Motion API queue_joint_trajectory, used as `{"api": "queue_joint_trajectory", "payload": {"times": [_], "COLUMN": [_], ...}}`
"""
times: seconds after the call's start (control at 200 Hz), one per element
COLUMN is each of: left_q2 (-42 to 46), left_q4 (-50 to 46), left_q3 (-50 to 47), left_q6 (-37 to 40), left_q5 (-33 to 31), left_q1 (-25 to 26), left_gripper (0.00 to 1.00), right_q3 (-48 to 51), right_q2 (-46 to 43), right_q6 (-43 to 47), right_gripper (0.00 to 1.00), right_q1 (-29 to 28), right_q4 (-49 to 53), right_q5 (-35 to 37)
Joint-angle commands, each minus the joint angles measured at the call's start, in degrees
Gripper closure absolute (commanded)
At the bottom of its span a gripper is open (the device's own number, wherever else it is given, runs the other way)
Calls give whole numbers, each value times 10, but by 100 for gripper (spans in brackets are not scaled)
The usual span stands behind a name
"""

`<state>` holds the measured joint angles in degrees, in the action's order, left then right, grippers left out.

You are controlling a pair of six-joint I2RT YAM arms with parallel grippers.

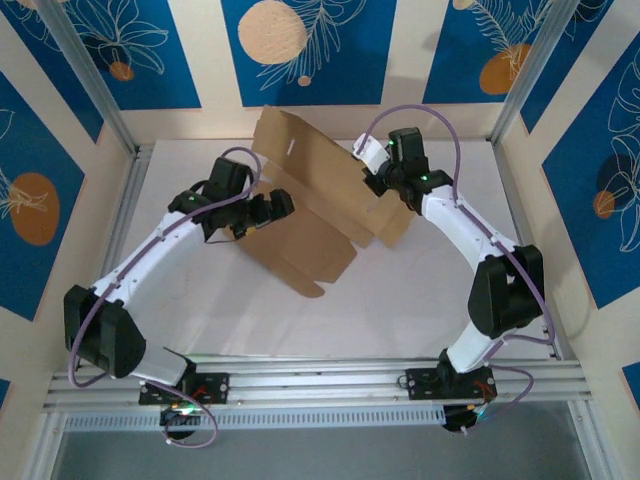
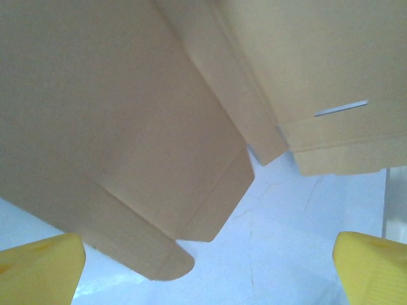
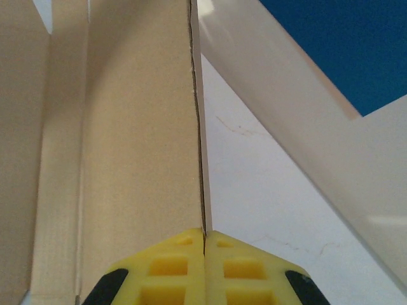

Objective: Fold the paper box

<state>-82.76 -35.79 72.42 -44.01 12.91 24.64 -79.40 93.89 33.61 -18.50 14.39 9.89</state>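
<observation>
Start on your left: the left gripper (image 1: 272, 210) hangs released, and its wrist camera shows its yellow fingers (image 2: 41, 267) spread wide with nothing between them. From that gripper the paper box (image 1: 315, 190) lies at about two o'clock in the top view, just beside the tips, but I cannot tell whether they touch it.

The box sits mid-table (image 1: 400, 300), partly raised. One panel lies flat toward six o'clock and a taller panel tilts up behind it. The long axis runs on a diagonal, from about eleven o'clock at the back wall down toward four o'clock.

On your right, the right gripper (image 1: 372, 182) is clenched on the box. Its wrist camera shows both fingers (image 3: 181, 267) pressed together on the thin edge of an upright cardboard panel, which rises straight toward twelve o'clock in that view.

So the right arm anchors the raised side, and the free left arm is nearer the flat panel. In my judgement, the next fold belongs to it, pushing toward two o'clock across the crease.
</observation>
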Motion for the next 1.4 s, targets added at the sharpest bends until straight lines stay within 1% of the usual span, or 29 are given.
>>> {"api": "queue_joint_trajectory", "payload": {"times": [0.0,0.1,0.135,0.21,0.34,0.405,0.49,0.56,0.645,0.795,0.91,1.005,1.085,1.251,1.396], "left_q2": [26,35,34,23,-18,-44,-75,-101,-130,-155,-167,-178,-187,-193,-195], "left_q4": [26,92,102,143,260,318,421,468,458,459,426,408,410,409,404], "left_q3": [-51,-40,-25,0,28,35,34,41,67,90,124,138,138,133,127], "left_q6": [-27,-24,-26,-39,-142,-206,-286,-321,-330,-331,-311,-310,-311,-309,-308], "left_q5": [64,117,124,146,178,177,177,167,155,127,119,112,109,108,104], "left_q1": [-26,-25,-25,-26,-31,-31,-30,-29,-29,-29,-29,-29,-29,-29,-29], "left_gripper": [0,0,0,3,5,4,4,7,10,11,12,15,22,43,55], "right_q3": [-8,2,9,24,33,33,35,41,47,52,61,70,76,78,72], "right_q2": [-37,-43,-46,-52,-54,-54,-56,-57,-62,-70,-73,-78,-82,-85,-84], "right_q6": [34,53,66,102,153,160,164,171,170,166,167,167,167,174,187], "right_gripper": [100,100,100,100,100,100,100,100,100,100,100,100,100,100,100], "right_q1": [2,-8,-14,-29,-56,-64,-73,-81,-86,-96,-103,-109,-112,-118,-123], "right_q4": [-29,-41,-56,-88,-124,-133,-133,-138,-146,-142,-143,-149,-152,-153,-155], "right_q5": [-9,-8,-1,12,37,48,51,55,56,53,58,63,59,59,68]}}
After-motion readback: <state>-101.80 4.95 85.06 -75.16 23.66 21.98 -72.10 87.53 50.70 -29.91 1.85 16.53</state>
